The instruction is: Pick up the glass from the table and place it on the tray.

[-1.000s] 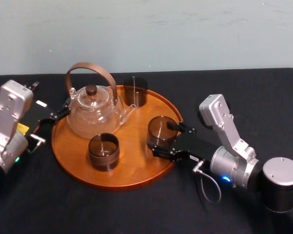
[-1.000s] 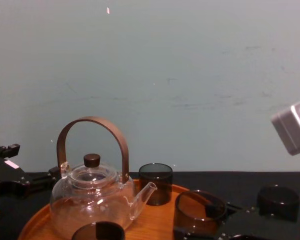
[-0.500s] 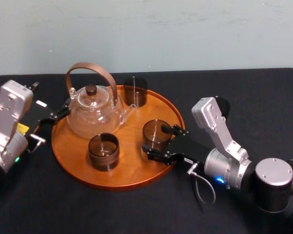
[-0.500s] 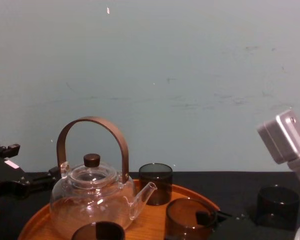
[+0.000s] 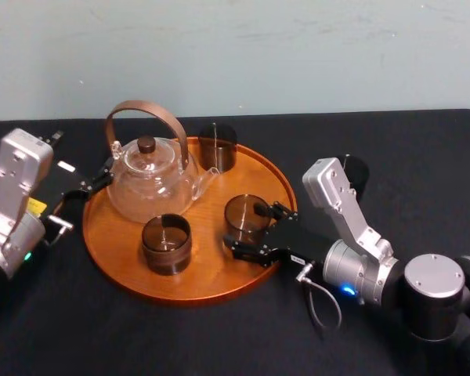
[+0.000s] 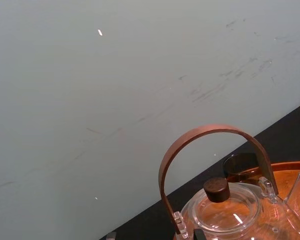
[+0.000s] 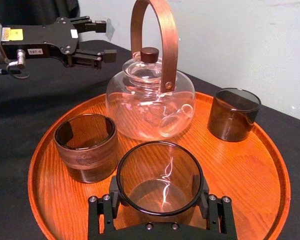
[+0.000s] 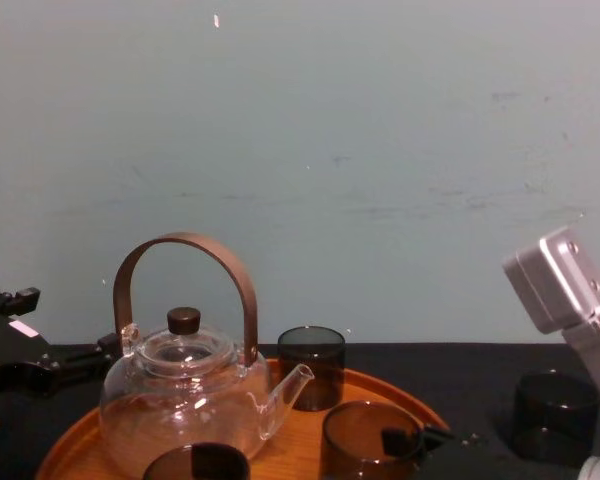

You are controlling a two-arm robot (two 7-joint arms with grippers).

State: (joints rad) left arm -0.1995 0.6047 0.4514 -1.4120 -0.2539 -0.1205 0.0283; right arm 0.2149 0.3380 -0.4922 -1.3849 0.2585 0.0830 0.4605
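Right end effector [image 5: 247, 229] holds the glass [image 5: 245, 216], its jaws closed on opposite sides of the wall at about mid-height. The glass is directly above the tray [image 5: 207, 274]; I cannot tell whether its base touches the wood.

I judge the glass light, since it is empty, and also stiff, smooth and brittle. The pads could slip on so slick a wall, and a hard squeeze or a drop could crack it. A moderate hold across the wall suits it, and it should go down straight.

It is a short, straight-sided cylinder of smoky brown, see-through glass. The round tray is glossy orange-brown wood with visible grain and a low rim. Ahead of the end effector stands a clear, bulbous teapot [image 5: 150, 186] with a bent wooden handle and a dark knob. Two more smoky glasses [image 5: 166, 243] flank the teapot. A further one [image 5: 354, 171] stands behind the arm on the matte black worktop [image 5: 431, 149]. Left end effector [image 7: 104, 39] sits parked beyond the teapot, fingers apart.
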